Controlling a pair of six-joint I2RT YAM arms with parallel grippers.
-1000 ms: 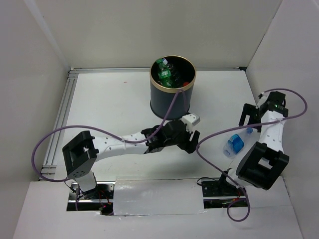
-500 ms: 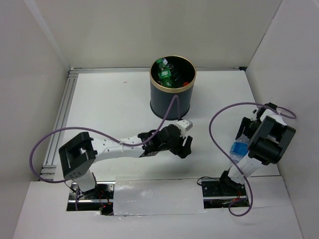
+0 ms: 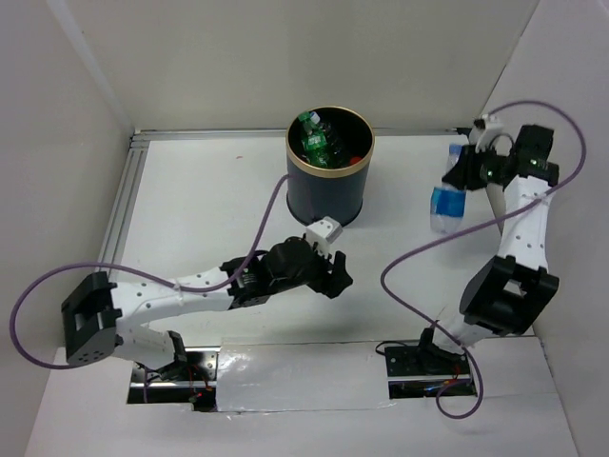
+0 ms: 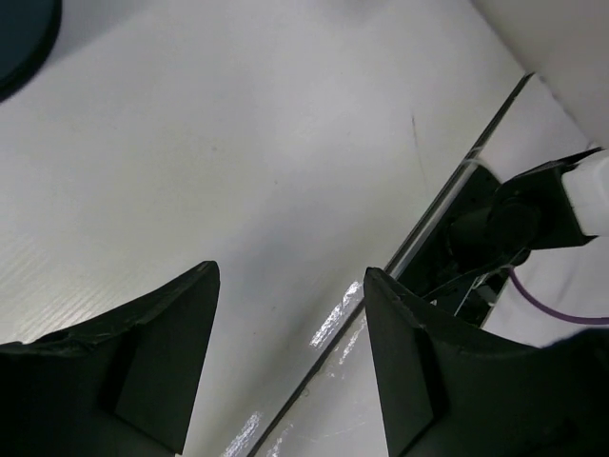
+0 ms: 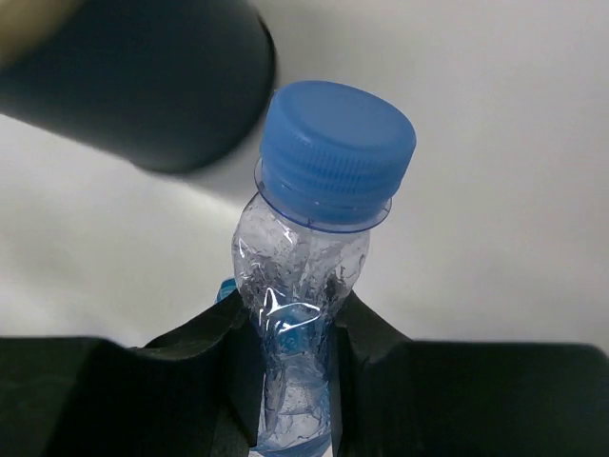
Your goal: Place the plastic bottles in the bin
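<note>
The dark navy bin (image 3: 328, 179) with a gold rim stands at the back middle of the table, several green and clear plastic bottles (image 3: 316, 141) inside it. My right gripper (image 3: 463, 171) is raised at the right, shut on a blue-tinted bottle (image 3: 444, 207) that hangs from it. In the right wrist view the fingers squeeze the crumpled bottle (image 5: 300, 314) below its blue cap, and the bin (image 5: 143, 86) looms blurred at the upper left. My left gripper (image 3: 335, 276) hovers open in front of the bin; its wrist view shows the open jaws (image 4: 290, 286) over bare table.
White walls close in the table on the left, back and right. A metal rail (image 3: 119, 224) runs along the left side. Purple cables loop from both arms. The table's near edge and a mount (image 4: 519, 224) show in the left wrist view.
My right gripper closed on the blue-tinted bottle, lifted it off the table and swung it toward the back right. The left arm moved a little to the left, still open.
</note>
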